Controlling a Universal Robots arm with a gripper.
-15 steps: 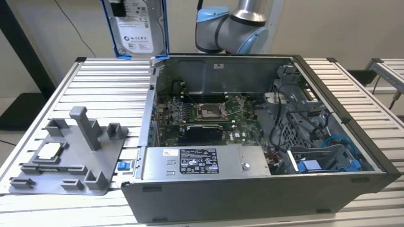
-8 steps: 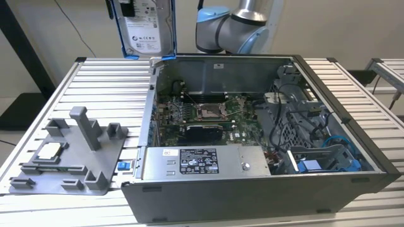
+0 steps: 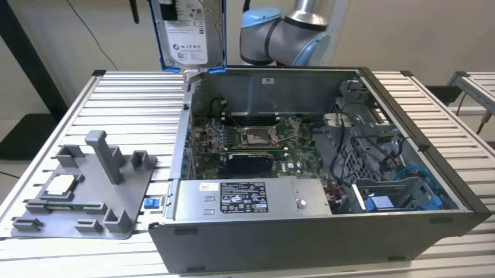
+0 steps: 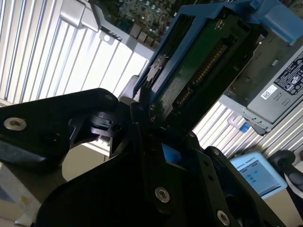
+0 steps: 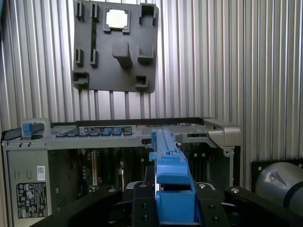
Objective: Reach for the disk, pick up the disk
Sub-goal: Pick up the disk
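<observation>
Above the open computer case, the gripper is clamped on the disk; the first wrist view adds the grey fixture tray.

White label on the disk I hold, and sticker on the power-supply box: printed, none of it legible to me.
</observation>
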